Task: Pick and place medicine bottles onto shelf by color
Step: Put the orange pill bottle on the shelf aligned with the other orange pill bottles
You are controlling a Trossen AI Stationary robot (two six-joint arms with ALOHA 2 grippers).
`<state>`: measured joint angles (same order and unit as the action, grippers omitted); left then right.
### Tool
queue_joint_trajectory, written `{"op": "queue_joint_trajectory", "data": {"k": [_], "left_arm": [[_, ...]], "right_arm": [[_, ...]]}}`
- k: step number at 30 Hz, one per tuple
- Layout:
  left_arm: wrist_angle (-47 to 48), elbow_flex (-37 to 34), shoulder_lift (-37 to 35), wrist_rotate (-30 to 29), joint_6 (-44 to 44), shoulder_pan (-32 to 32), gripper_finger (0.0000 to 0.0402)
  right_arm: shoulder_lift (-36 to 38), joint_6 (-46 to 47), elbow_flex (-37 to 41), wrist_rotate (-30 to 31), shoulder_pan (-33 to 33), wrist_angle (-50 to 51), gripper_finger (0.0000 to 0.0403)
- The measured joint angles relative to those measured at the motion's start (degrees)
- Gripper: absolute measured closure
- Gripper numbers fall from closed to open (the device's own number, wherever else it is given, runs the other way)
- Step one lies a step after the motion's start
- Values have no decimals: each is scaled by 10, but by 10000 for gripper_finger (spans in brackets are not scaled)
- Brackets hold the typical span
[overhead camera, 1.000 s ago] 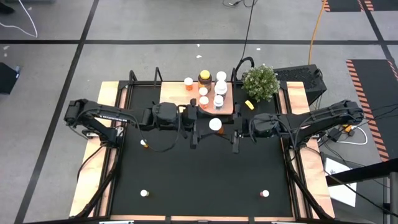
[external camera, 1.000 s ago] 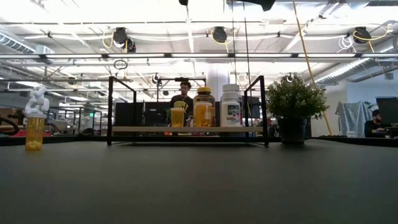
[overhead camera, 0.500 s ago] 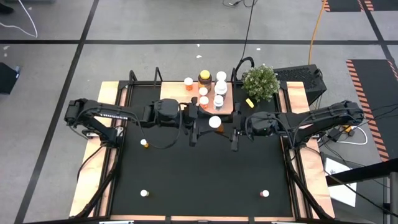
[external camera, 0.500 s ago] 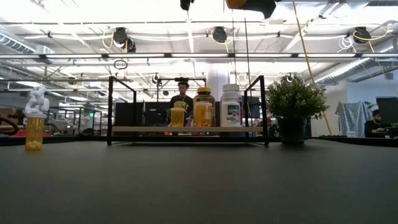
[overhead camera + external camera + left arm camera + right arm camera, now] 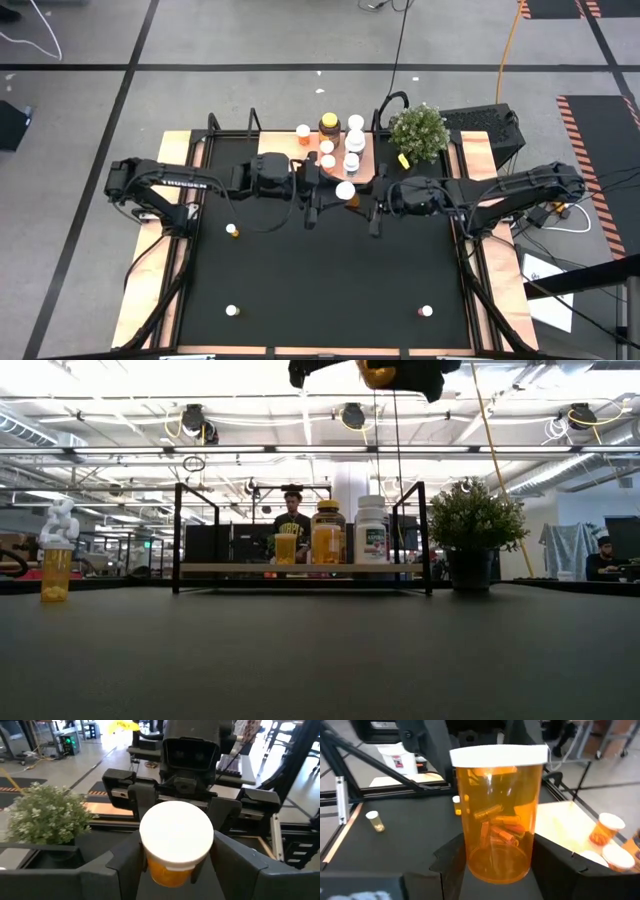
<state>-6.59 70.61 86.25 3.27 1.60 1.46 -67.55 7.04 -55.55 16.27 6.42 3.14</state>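
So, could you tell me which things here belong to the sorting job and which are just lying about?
Job: orange bottle in the right claw; bottles on the shelf; loose bottles on the mat.
Lying about: potted plant; small yellow item beside it.

left arm (image 5: 165, 183): matte black jointed links, pale lettering along the upper link, black cable looping beneath | right arm (image 5: 520, 186): same black build, thin cables trailing | left claw (image 5: 175, 870): broad dark angular fingers (image 5: 239, 865)

Amber bottle (image 5: 497, 815), white cap; green plant (image 5: 418, 131).
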Motion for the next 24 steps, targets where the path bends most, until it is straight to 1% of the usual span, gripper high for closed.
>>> {"op": "queue_joint_trajectory", "data": {"k": [10, 14, 20, 24], "left_arm": [[10, 1, -17, 0, -6, 19, 198], [49, 1, -42, -7, -16, 34, 193], [178, 1, -87, -65, -20, 80, 191], [256, 1, -88, -100, -42, 127, 191]], "right_arm": [[-1, 40, 1, 2, -23, 5, 140], [-1, 69, 1, 2, -23, 25, 128], [-1, 126, 1, 2, -11, 82, 129], [-1, 139, 1, 2, -2, 91, 132]]}}
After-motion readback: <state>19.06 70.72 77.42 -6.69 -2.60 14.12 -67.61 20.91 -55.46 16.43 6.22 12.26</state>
